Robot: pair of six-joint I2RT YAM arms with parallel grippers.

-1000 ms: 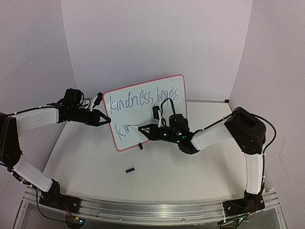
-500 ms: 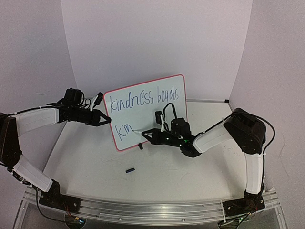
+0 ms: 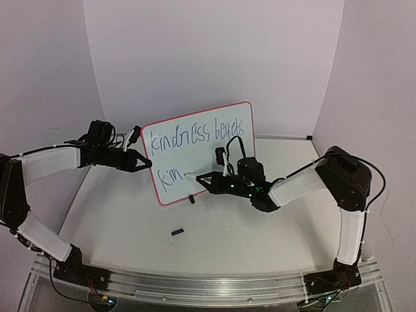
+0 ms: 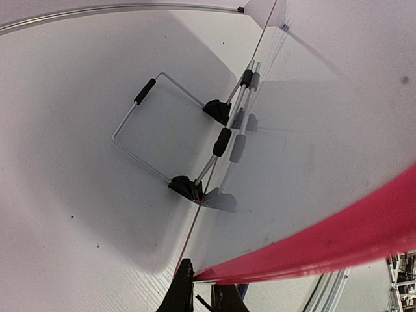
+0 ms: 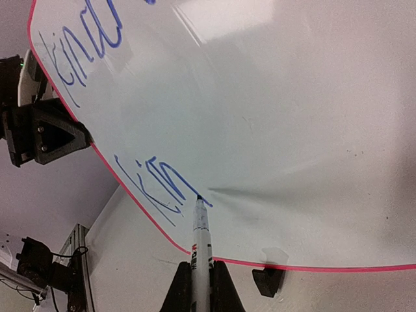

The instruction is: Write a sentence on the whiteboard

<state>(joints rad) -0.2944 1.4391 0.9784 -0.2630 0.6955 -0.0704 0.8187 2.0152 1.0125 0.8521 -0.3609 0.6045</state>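
The whiteboard (image 3: pixel 221 123) stands tilted on the table, red-rimmed, on small black feet (image 3: pixel 190 199). The sentence (image 3: pixel 195 135) reads "kindness begets" on the top line, with "kin" (image 3: pixel 170 177) below it. My left gripper (image 3: pixel 144 163) is shut on the board's left rim; in the left wrist view (image 4: pixel 197 300) the red rim (image 4: pixel 325 244) sits between its fingers. My right gripper (image 3: pixel 211 179) is shut on a white marker pen (image 5: pixel 200 244). The pen's tip (image 5: pixel 199 197) is just off the board, in front of the end of the "n" (image 5: pixel 153 185).
A small dark pen cap (image 3: pixel 177 231) lies on the table in front of the board. The wire stand (image 4: pixel 162 127) props the board from behind. White walls close the back and sides. The left gripper shows at the board's edge in the right wrist view (image 5: pixel 45 133).
The right gripper and pen have moved right along the lower line; the writing there has grown from "ki" and part of the "n" to "kin". The left arm and board have not moved.
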